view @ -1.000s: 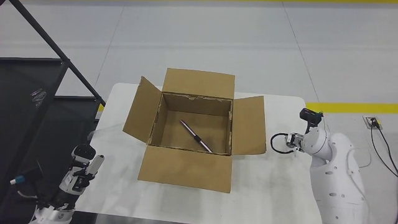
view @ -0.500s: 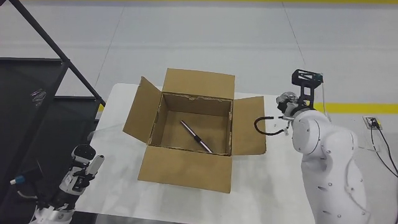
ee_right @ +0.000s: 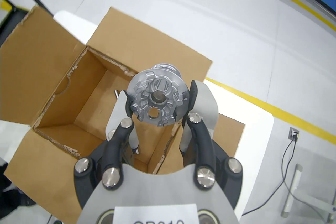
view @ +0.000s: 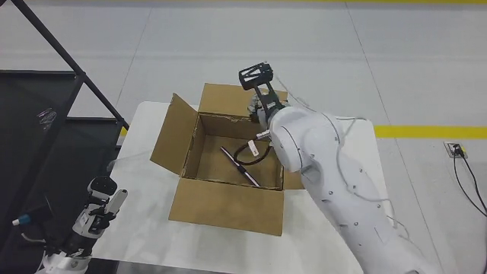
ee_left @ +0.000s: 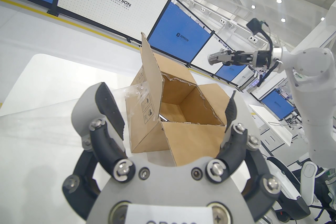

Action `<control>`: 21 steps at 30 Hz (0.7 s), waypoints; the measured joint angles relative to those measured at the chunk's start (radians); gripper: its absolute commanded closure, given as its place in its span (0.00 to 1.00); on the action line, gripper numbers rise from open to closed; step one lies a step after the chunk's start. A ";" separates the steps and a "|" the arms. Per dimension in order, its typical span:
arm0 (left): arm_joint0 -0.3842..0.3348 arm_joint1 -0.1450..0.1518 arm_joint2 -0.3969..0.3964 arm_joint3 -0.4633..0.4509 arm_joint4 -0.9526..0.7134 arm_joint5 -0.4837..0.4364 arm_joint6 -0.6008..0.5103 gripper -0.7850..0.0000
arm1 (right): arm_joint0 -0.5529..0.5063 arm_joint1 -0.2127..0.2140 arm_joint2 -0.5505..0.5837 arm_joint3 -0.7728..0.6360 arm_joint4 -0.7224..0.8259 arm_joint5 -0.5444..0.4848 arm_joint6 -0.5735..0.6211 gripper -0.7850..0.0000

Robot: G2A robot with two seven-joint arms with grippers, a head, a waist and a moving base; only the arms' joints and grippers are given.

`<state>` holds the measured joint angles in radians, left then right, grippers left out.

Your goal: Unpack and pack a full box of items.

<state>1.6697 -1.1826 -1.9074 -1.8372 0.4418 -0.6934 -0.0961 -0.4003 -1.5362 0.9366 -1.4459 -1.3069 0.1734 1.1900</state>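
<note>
Toothed metal hub (ee_right: pixel 157 100): clamped in right gripper (ee_right: pixel 158 103), held above far side of open cardboard box (view: pixel 228 207).
Box: mid-counter (view: pixel 144 205), flaps spread.
Metal rod (view: pixel 240 167): on box floor.
Left gripper (ee_left: pixel 168 101): wide, empty, by counter's front-left corner.

White table (view: pixel 141 205), black rack (view: pixel 77 74), perhaps a socket (view: pixel 455 149).

Over on its own side, the white smooth-shelled right arm (view: pixel 319 167) is stretched fwd and across twd the middle, elbow bent, wrist up high. The right gripper (ee_right: pixel 159 104), grey plate w/ black fingers (ee_right: pixel 193 96), points slightly down, jaws clamped on a round grey metal hub part (ee_right: pixel 149 89). The slim white left arm (view: pixel 84 236) sits tucked low at its side. The left gripper (ee_left: pixel 168 101) is tilted a bit upward, black pads (ee_left: pixel 110 107) spread wide.
</note>
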 measured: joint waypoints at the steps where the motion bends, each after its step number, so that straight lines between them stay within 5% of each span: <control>1: 0.000 0.000 0.000 0.000 0.000 0.000 0.000 0.00 | 0.037 -0.014 -0.035 0.077 0.032 -0.018 0.002 1.00; 13: 0.000 0.000 0.000 0.000 0.000 0.000 0.000 0.00 | 0.215 -0.162 -0.242 0.758 0.280 -0.102 -0.109 1.00; 21: 0.000 0.000 0.000 0.000 0.000 0.000 0.000 0.00 | 0.241 -0.233 -0.286 0.972 0.332 -0.125 -0.184 1.00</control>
<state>1.6697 -1.1826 -1.9074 -1.8372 0.4418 -0.6934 -0.0961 -0.1590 -1.7694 0.6505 -0.4735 -0.9751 0.0479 1.0056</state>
